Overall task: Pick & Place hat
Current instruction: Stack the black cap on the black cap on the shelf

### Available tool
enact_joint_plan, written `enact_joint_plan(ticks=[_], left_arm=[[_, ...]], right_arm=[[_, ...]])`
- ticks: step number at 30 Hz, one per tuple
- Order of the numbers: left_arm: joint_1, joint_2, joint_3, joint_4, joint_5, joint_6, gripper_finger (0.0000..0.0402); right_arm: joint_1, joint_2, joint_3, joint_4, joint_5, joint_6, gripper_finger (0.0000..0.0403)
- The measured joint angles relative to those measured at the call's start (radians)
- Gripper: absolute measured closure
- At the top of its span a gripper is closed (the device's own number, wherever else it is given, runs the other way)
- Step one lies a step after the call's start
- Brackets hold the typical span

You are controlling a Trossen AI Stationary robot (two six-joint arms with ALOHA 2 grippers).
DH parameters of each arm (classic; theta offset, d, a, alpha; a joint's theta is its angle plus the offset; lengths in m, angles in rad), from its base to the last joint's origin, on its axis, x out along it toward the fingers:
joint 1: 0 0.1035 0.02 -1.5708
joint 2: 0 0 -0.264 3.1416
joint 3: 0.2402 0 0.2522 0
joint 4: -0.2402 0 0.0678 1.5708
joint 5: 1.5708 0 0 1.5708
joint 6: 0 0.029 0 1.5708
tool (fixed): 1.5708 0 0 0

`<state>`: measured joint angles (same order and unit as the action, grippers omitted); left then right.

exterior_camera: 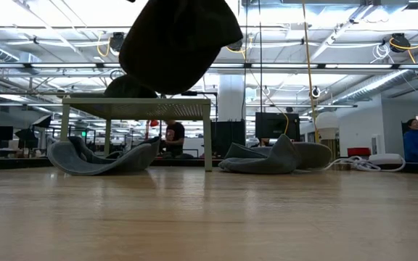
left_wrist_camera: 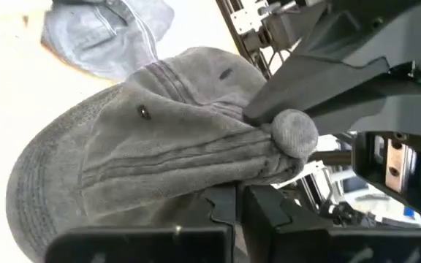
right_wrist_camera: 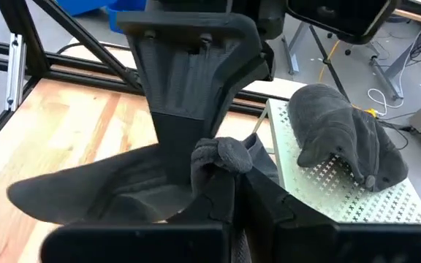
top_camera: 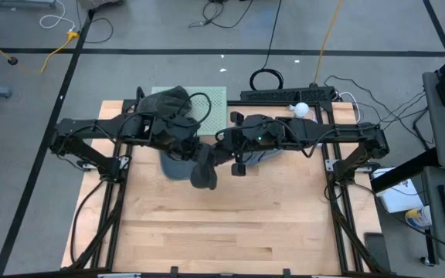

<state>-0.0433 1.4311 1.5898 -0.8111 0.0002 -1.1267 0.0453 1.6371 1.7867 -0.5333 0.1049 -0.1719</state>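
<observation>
A pale wooden table [top_camera: 222,224] stands on a grey floor strewn with cables; beyond it lies an open hall with desks and seated people. At mid-table both grippers meet, the left gripper [left_wrist_camera: 238,196] and right gripper [right_wrist_camera: 234,191] each clenched on one dark grey cap [top_camera: 202,168], held aloft. Another cap [right_wrist_camera: 342,131] rests on a perforated green stand [top_camera: 216,103].

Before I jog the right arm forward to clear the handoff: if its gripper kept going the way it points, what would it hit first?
Most likely the left gripper, which stands directly ahead, gripping the same held hat that the right gripper is shut on. Depth is unclear, but there is no free path; the perforated stand lies off to one side.
</observation>
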Motion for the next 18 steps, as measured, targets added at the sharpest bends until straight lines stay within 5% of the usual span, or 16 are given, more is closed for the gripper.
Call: enact_joint_plan(ticks=[12,18], left_arm=[[0.011,-0.063,0.0,-0.047,0.019,-0.022,0.0399],[0.017,-0.111,0.0,-0.113,0.016,-0.046,0.04]], right_arm=[[0.003,-0.072,-0.002,-0.2,0.076,0.011,0.0228],[0.023,-0.151,-0.002,-0.214,0.076,0.029,0.0185]])
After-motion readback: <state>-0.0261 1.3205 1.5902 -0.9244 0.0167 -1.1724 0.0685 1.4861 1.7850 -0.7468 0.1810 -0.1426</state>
